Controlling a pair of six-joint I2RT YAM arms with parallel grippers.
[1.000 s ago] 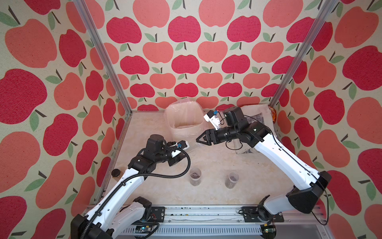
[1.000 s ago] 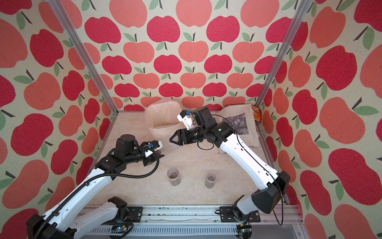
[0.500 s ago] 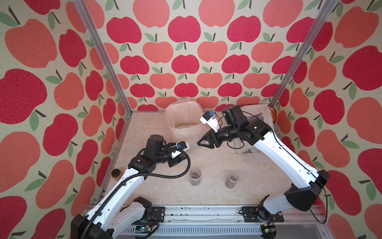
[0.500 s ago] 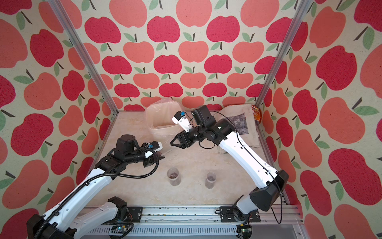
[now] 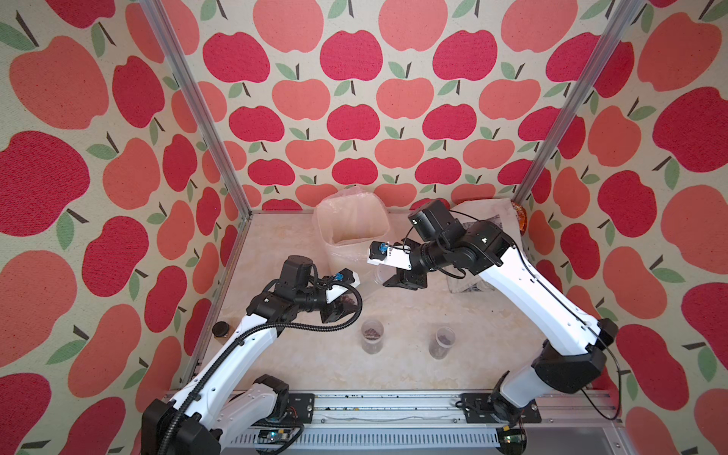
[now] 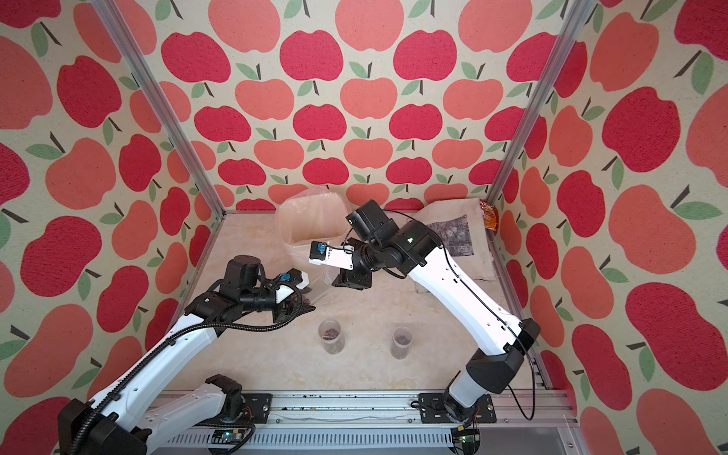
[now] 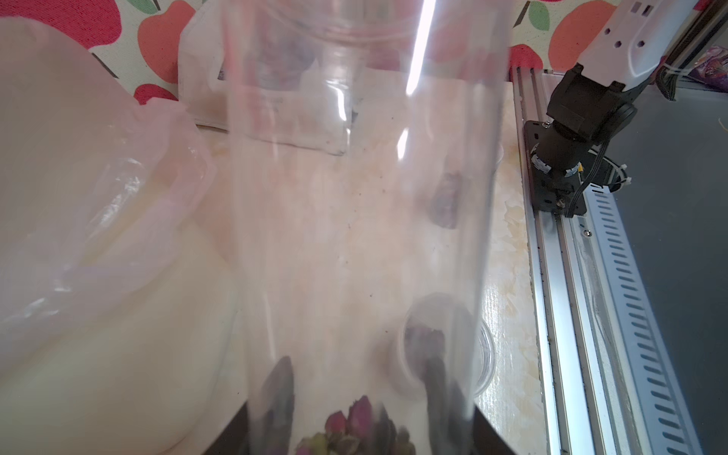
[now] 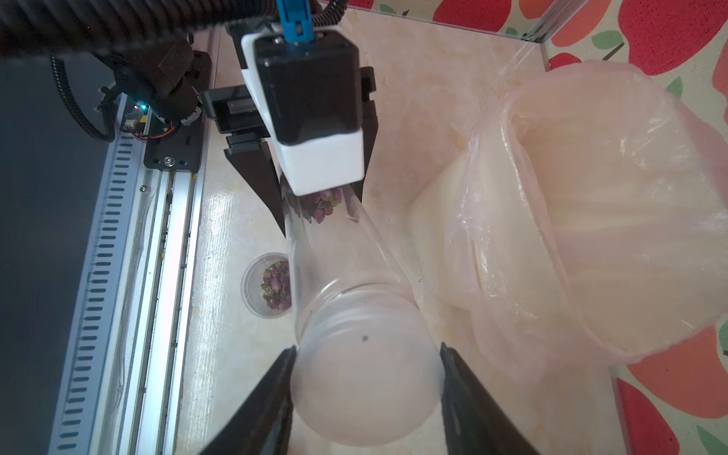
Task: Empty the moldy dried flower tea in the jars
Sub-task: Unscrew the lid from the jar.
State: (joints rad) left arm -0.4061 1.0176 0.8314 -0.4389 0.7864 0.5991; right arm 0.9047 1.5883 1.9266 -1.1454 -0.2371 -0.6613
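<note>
1. Left arm: I see it rise from its base on the near rail, with the forearm slanting in toward the middle of the table (image 5: 398, 366) and the wrist turned toward the right arm. The left gripper (image 5: 344, 305) is clamped across the bottom end of the held jar (image 8: 342, 256).

2. Held jar: it is off the table and tilted, bottom end low and lid end higher. It is in front of the bin (image 5: 342, 256). The tea (image 8: 323, 203) is a small dark clump at the bottom end, between the left fingers.

3. Right arm: its long link climbs from the near rail toward the far side. The wrist folds back and down toward the centre. In the right wrist view the right gripper (image 8: 366, 348) stands about half open. One finger (image 8: 275, 378) rests against each side of the lid (image 8: 366, 390), so it has the lid gripped. The lid is on the jar's mouth.

4. Other jars: in both top views two stand upright on the table nearer the rail, the left standing jar (image 5: 371, 338) and the right standing jar (image 5: 443, 342). Each has dark tea in it.
</note>
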